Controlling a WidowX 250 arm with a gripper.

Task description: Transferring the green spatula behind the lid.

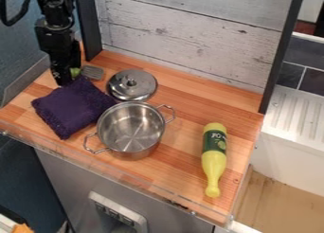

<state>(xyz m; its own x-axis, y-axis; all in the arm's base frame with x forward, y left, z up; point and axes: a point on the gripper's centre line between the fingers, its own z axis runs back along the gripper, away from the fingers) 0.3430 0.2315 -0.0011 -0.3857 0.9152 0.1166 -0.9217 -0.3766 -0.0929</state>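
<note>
The black gripper [66,76] hangs at the upper left of the work surface, low over the far-left side, just beyond the purple cloth. Right beside it is the green spatula [76,72]; a bit of its green handle shows against the gripper, and its grey head [93,72] points right, toward the back wall. The rest of the handle is hidden by the gripper and cloth. The silver lid [131,85] lies knob up to the right of the spatula head, with a gap between them.
A folded purple cloth [73,105] lies in front of the gripper. The steel pot [131,129] with two handles stands in front of the lid. On the right lies a yellow bottle [214,160] with a green label. A plank wall [190,33] bounds the back.
</note>
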